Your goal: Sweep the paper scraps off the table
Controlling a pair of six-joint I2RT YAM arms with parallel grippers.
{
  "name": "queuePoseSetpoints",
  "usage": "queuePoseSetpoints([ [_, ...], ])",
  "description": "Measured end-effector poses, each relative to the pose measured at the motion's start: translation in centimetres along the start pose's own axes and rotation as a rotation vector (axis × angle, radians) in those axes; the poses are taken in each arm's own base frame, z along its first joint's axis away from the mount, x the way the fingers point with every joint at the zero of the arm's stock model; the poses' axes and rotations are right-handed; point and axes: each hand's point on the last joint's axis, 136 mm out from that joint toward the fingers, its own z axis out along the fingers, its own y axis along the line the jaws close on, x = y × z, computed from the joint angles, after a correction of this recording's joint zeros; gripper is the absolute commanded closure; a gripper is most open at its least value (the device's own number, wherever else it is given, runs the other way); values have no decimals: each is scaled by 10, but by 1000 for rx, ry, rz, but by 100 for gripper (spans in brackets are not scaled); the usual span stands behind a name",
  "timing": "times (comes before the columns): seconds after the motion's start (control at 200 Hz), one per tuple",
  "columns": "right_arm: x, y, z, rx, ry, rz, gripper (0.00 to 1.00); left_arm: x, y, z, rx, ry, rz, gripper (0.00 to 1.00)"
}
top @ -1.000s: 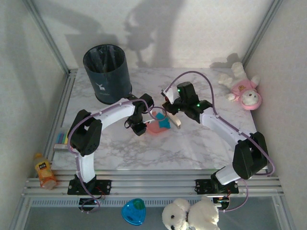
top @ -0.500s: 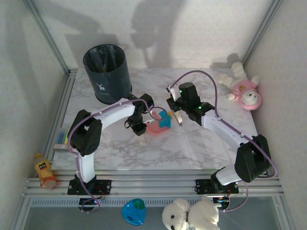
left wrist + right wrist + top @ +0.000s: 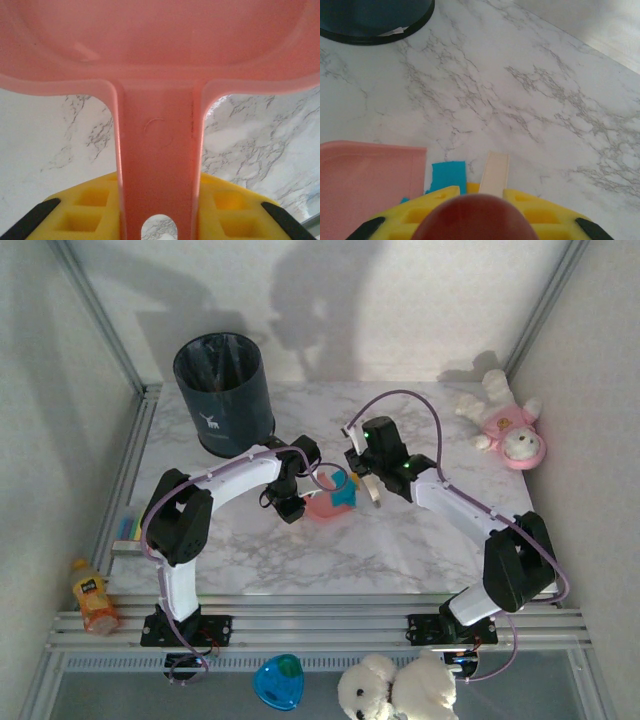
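Over the last second your right gripper [image 3: 368, 462] has swung slightly toward 3 o'clock, taking the brush [image 3: 375, 490] a little away from the pink dustpan [image 3: 318, 507]; your left arm has not shifted. The right jaws are clamped down on the brush's reddish-brown handle end, which sits between the yellow fingers [image 3: 545, 215] in the right wrist view, with the cream strip of the brush reaching out at 12 o'clock. At 9 o'clock from that strip, the paper scraps [image 3: 343, 494] lie bunched on the table [image 3: 390, 550], and 1 teal scrap [image 3: 448, 176] lies just beside the dustpan's open edge. Your left gripper [image 3: 159, 205] is closed tight on the dustpan's flat handle, with the pan at its 3 o'clock from above. A dark bin [image 3: 225, 390] stands at 10 o'clock, well apart.
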Motion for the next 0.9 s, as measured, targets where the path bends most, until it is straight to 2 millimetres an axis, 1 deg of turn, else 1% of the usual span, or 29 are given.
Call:
queuePoseSetpoints([
  [0.16, 0, 8, 1, -28, -2, -6, 100, 0, 0, 0, 0, 0, 0, 84],
  [0.496, -10, 39, -2, -205, -47, -2, 100, 0, 0, 0, 0, -1, 4, 83],
  [0.741, -14, 48, -5, -259, -66, 12, 100, 0, 0, 1, -1, -4, 15, 83],
  [0.901, -16, 51, -7, -279, -83, 34, 100, 3, -1, 3, -1, -9, 30, 84],
])
